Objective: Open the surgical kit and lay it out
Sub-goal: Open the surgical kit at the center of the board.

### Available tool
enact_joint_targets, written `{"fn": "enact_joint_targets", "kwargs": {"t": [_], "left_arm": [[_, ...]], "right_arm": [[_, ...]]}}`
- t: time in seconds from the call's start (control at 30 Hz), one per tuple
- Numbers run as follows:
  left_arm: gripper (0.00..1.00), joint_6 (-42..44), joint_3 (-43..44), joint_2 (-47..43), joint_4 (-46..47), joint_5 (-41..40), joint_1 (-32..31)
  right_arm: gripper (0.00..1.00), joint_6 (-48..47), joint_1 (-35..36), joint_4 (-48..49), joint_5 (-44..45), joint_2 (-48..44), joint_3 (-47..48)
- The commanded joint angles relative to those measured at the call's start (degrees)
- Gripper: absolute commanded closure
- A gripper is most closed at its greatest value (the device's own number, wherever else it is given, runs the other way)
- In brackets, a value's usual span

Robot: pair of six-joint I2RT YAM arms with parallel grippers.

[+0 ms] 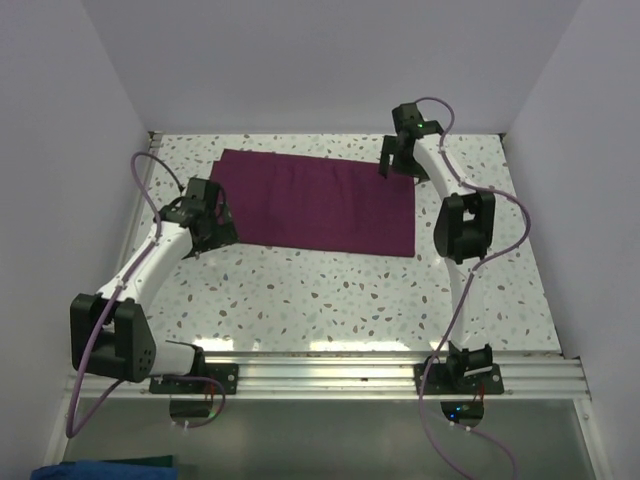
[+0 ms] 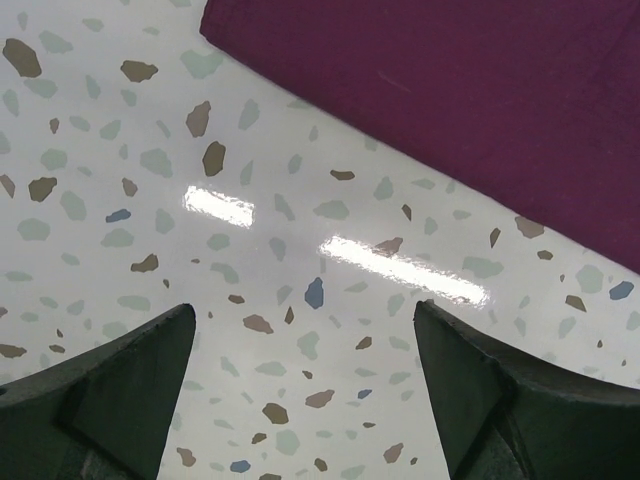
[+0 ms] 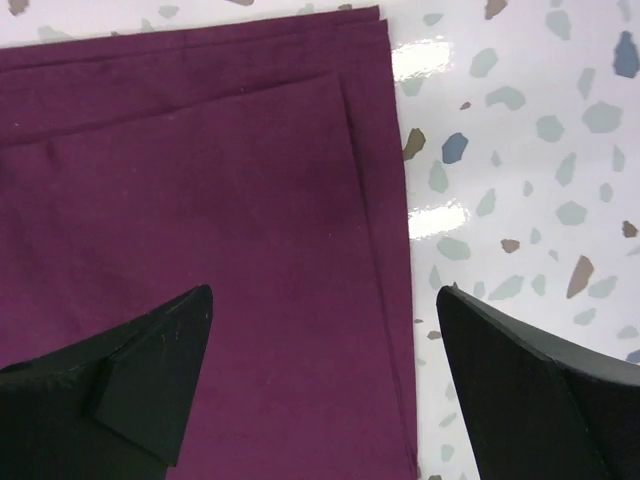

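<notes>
Two grippers stand wide open, and neither has hold of anything. The left gripper point(image 1: 218, 232) hangs at the near left corner of the maroon cloth wrap point(image 1: 320, 205), with both fingers over bare speckled table point(image 1: 330, 300) (in its wrist view the cloth's edge crosses the upper right, clear of the fingers). The right gripper point(image 3: 326, 290) is at the wrap's far right corner. One finger is above the cloth and the other above the table, and the wrap's right edge runs between them. Whether either gripper's fingertips touch the surface below I cannot tell. The wrap lies flat as a long rectangle across the far middle of the table, between the two arms. It is folded, and the right wrist view shows several stacked layer edges along its right side.
</notes>
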Motion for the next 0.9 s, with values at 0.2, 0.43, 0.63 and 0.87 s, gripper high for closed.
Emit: {"fn": "enact_joint_targets", "kwargs": {"t": [0.2, 0.43, 0.63, 0.87], "left_arm": [[0.06, -0.96, -2.80, -4.17, -3.25, -2.24, -0.06], [0.06, -0.26, -3.33, -1.18, -1.76, -1.89, -0.06], [0.05, 2.20, -0.87, 1.36, -0.88, -1.98, -0.06], [0.06, 3.43, 0.10, 5.06, 0.09, -1.19, -0.06]], "right_arm": [[0.05, -0.51, -1.97, 3.07, -9.37, 7.83, 12.71], [0.05, 1.33, -2.58, 7.05, -10.34, 10.55, 11.91], [0.09, 3.35, -2.94, 8.55, -12.45, 14.15, 12.61], [0.19, 5.20, -2.94, 9.95, -13.24, 16.09, 11.21]]}}
